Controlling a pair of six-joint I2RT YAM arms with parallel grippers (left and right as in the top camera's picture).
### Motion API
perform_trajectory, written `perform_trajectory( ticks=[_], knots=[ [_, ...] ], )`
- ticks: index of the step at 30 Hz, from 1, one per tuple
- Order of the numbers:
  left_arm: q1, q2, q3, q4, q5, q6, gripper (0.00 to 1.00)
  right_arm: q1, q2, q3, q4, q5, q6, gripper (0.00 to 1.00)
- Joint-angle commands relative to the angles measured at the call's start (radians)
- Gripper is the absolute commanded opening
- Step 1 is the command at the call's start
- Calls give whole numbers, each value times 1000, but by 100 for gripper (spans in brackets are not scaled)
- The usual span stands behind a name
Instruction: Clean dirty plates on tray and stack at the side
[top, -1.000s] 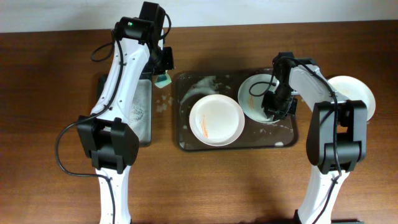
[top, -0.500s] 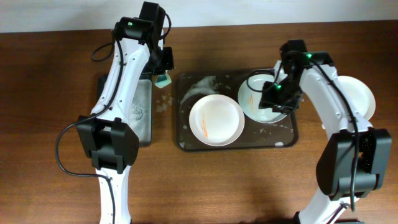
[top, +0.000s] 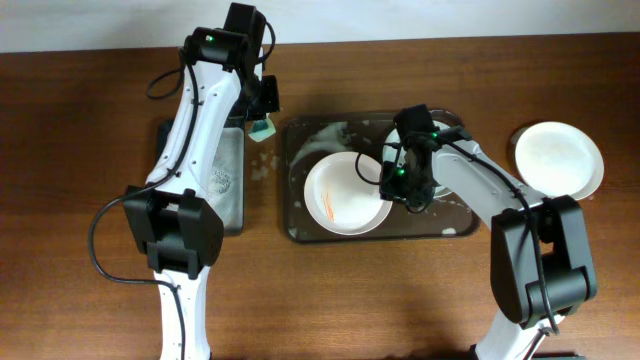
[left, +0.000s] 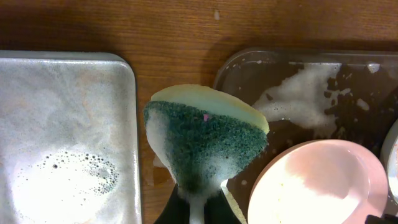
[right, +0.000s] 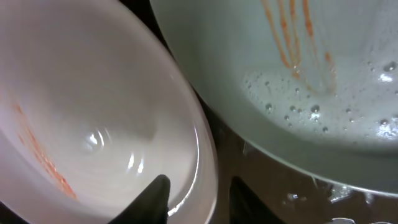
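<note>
Dark wooden table fills the overhead view, and we begin at the right gripper. Its jaws stand apart (not widely) on either side of a plate rim, one over the inside of the centre plate and the other outside it, above the wet floor of the large tray. We see a dark gap beside the rim, so we read the jaws as spread around the edge, not pinching it. That plate is white with thin orange streaks on its face, and it lies in the middle of the large tray. Just beside it, toward the tray's far right corner, the second plate carries orange streaks and small bubbles (the right arm hides most of it from above). A dark strip shows between the two rims. Well apart from both, the third plate sits on the table to the right of the tray. Across the scene, the left gripper is pressed together on the narrow end of a sponge, its green scrub face toward the wrist camera, with yellow behind it and foam clinging nearby. We find the sponge over the strip of wood between the small tray (sudsy inside) and the large tray.
</note>
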Motion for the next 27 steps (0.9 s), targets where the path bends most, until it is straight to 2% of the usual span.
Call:
perform_trajectory(
  ticks=[1, 5, 10, 18, 22, 24, 27],
  knots=[
    [-2, -32, 16, -1, -4, 8, 0, 18, 11, -11, 27, 19, 56, 27],
    [-2, -32, 16, -1, -3, 8, 0, 69, 28, -11, 49, 21, 124, 21],
    [-2, -32, 10, -3, -3, 8, 0, 129, 56, -11, 76, 73, 278, 15],
    [-2, -32, 8, -14, -3, 8, 0, 132, 56, -10, 196, 80, 278, 14],
    [-2, -32, 8, -15, -3, 8, 0, 131, 56, -10, 210, 80, 235, 17],
    [-2, -32, 8, -15, -3, 8, 0, 131, 56, -10, 232, 80, 193, 27],
    [-4, -32, 8, -15, -3, 8, 0, 123, 56, -10, 254, 81, 173, 32]
  ],
)
